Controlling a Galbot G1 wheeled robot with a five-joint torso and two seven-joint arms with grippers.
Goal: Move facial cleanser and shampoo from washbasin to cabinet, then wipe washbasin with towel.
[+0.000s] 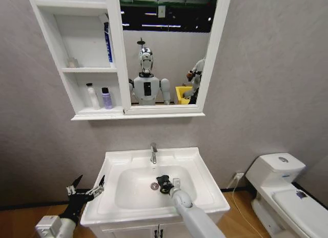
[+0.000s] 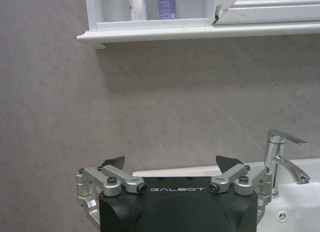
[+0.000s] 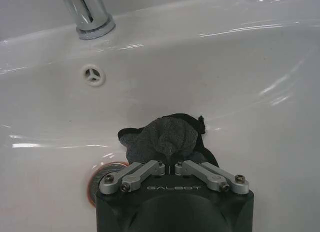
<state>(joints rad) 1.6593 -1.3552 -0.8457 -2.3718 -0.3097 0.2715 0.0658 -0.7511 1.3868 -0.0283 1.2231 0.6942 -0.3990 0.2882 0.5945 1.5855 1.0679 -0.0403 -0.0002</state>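
Two bottles (image 1: 100, 97) shelved in cabinet (image 1: 77, 53) | wiping: right gripper (image 3: 172, 164) clamps towel (image 3: 167, 137) in washbasin (image 1: 200, 169) | next: firm sweeps | left gripper (image 2: 170, 164) wide, idle.

A white toilet (image 1: 279, 189) stands on the wooden floor (image 1: 31, 217) against the grey wall (image 1: 266, 68). Just beside the toilet, a white cable (image 1: 233, 192) drops from a wall socket (image 1: 238, 176) to that floor
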